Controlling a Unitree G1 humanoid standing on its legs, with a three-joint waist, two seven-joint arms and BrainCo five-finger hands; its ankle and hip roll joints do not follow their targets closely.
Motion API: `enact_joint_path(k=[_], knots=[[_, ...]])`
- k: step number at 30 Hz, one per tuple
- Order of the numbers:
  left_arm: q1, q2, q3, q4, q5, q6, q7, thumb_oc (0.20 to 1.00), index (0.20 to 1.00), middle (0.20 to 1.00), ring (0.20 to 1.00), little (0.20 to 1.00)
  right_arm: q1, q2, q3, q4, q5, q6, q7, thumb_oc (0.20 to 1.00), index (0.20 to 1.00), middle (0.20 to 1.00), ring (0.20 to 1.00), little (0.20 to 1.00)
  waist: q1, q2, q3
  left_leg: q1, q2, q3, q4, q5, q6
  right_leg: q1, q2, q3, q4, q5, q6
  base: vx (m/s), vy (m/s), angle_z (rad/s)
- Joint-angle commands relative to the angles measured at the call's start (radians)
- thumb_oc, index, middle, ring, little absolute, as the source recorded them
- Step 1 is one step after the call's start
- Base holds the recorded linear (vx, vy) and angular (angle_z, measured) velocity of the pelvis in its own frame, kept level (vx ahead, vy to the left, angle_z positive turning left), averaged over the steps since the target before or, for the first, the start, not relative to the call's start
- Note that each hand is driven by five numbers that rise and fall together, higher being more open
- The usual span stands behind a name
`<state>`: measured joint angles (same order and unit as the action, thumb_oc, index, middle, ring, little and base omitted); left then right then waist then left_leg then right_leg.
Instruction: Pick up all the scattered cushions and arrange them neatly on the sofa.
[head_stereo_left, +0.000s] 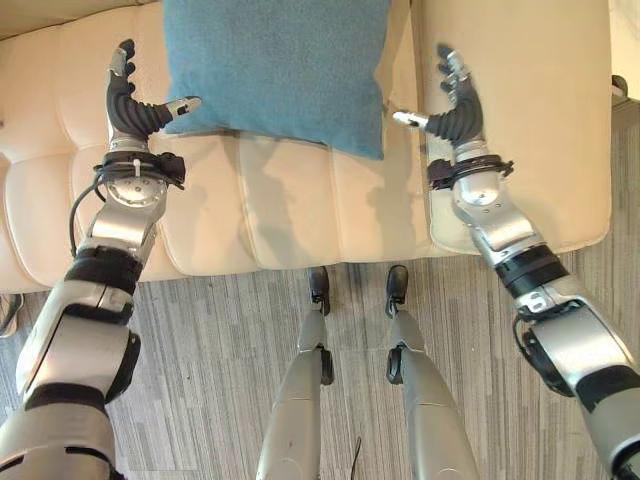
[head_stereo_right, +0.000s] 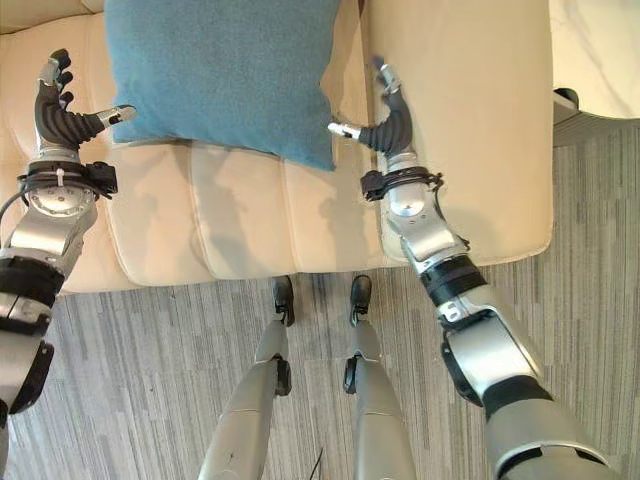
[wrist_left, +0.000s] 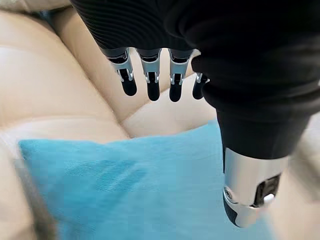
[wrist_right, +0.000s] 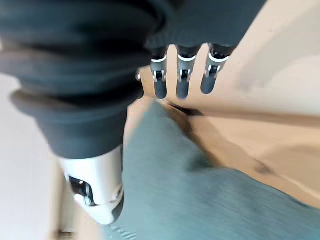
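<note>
blue cushion (head_stereo_left: 275, 65) on sofa (head_stereo_left: 300, 210), hands flanking

left hand (head_stereo_left: 128, 105): raised, fingers straight, thumb out | right hand (head_stereo_left: 458, 108): same

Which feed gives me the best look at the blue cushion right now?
The left eye view: the blue cushion lies on the sofa between the open left hand and right hand, lower edge and corner visible. The right eye view shows much the same. Each wrist view shows just a close patch beyond the fingers.
</note>
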<state>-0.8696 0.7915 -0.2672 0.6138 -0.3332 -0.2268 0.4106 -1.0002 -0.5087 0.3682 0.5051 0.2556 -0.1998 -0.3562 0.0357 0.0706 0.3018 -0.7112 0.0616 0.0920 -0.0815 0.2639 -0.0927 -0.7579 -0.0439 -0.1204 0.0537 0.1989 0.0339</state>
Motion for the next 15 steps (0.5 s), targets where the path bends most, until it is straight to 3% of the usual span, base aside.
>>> enact_joint_path(k=[1,2,4,5,7,8,11,14,15], knots=[[0.032,0.052,0.091,-0.102,0.022,-0.075,-0.012,1.0,1.0,1.0,1.0,1.0,0.054,-0.035,-0.036,-0.167,-0.02,-0.061,0.036,1.0,1.0,1.0,1.0,1.0,0.008,-0.029,-0.004,0.15,-0.059,0.023,-0.006,-0.143,-0.011,0.146,-0.034,-0.029,-0.131,-0.04,0.105,0.02,0.005,-0.04],[0.208,0.03,0.178,-0.233,0.022,-0.089,-0.058,1.0,1.0,1.0,1.0,1.0,0.189,-0.085,-0.083,-0.296,-0.059,-0.06,0.088,1.0,1.0,1.0,1.0,1.0,0.004,-0.034,-0.023,0.205,-0.057,0.027,-0.006,-0.157,-0.01,0.202,-0.037,-0.035,-0.131,-0.053,0.104,0.05,-0.004,-0.03],[0.298,0.012,0.215,-0.283,0.027,-0.087,-0.087,1.0,1.0,1.0,1.0,1.0,0.277,-0.102,-0.112,-0.357,-0.072,-0.064,0.119,1.0,1.0,1.0,1.0,1.0,-0.001,-0.037,-0.034,0.233,-0.057,0.028,-0.006,-0.164,-0.007,0.231,-0.039,-0.039,-0.132,-0.06,0.103,0.08,-0.01,-0.02],[0.46,-0.037,0.276,-0.362,0.038,-0.089,-0.145,1.0,1.0,1.0,1.0,1.0,0.456,-0.13,-0.177,-0.45,-0.097,-0.073,0.183,1.0,1.0,1.0,1.0,1.0,-0.011,-0.049,-0.055,0.287,-0.054,0.033,-0.006,-0.177,-0.004,0.285,-0.046,-0.043,-0.129,-0.071,0.103,0.1,-0.006,0.01],[0.623,-0.098,0.307,-0.421,0.057,-0.072,-0.214,1.0,1.0,1.0,1.0,1.0,0.641,-0.145,-0.239,-0.515,-0.11,-0.074,0.243,1.0,1.0,1.0,1.0,1.0,-0.025,-0.055,-0.078,0.348,-0.052,0.041,-0.006,-0.193,0.001,0.35,-0.049,-0.048,-0.129,-0.085,0.105,0.1,0.0,0.09],[0.629,-0.099,0.307,-0.425,0.058,-0.071,-0.214,1.0,1.0,1.0,1.0,1.0,0.649,-0.145,-0.241,-0.521,-0.111,-0.072,0.244,1.0,1.0,1.0,1.0,1.0,-0.025,-0.054,-0.079,0.351,-0.052,0.041,-0.006,-0.194,0.001,0.353,-0.049,-0.048,-0.129,-0.086,0.105,0.06,0.009,0.17],[0.885,-0.193,0.345,-0.404,0.11,-0.022,-0.304,1.0,1.0,1.0,1.0,1.0,0.955,-0.12,-0.298,-0.499,-0.133,-0.052,0.351,1.0,1.0,1.0,1.0,1.0,-0.053,-0.073,-0.123,0.468,-0.052,0.053,-0.006,-0.219,0.021,0.469,-0.053,-0.052,-0.127,-0.112,0.108,0.14,0.042,0.07],[0.988,-0.231,0.359,-0.349,0.145,0.004,-0.335,1.0,1.0,1.0,1.0,1.0,1.059,-0.101,-0.3,-0.43,-0.167,-0.031,0.388,1.0,1.0,1.0,1.0,1.0,-0.062,-0.081,-0.148,0.525,-0.054,0.053,-0.006,-0.231,0.031,0.518,-0.048,-0.048,-0.12,-0.123,0.11,0.09,0.045,-0.05],[1.064,-0.283,0.361,-0.288,0.156,0.028,-0.36,1.0,1.0,1.0,1.0,1.0,1.132,-0.075,-0.292,-0.341,-0.215,-0.008,0.411,1.0,1.0,1.0,1.0,1.0,-0.067,-0.089,-0.17,0.579,-0.052,0.06,-0.006,-0.245,0.037,0.56,-0.046,-0.038,-0.111,-0.136,0.11,0.07,0.074,-0.05]])
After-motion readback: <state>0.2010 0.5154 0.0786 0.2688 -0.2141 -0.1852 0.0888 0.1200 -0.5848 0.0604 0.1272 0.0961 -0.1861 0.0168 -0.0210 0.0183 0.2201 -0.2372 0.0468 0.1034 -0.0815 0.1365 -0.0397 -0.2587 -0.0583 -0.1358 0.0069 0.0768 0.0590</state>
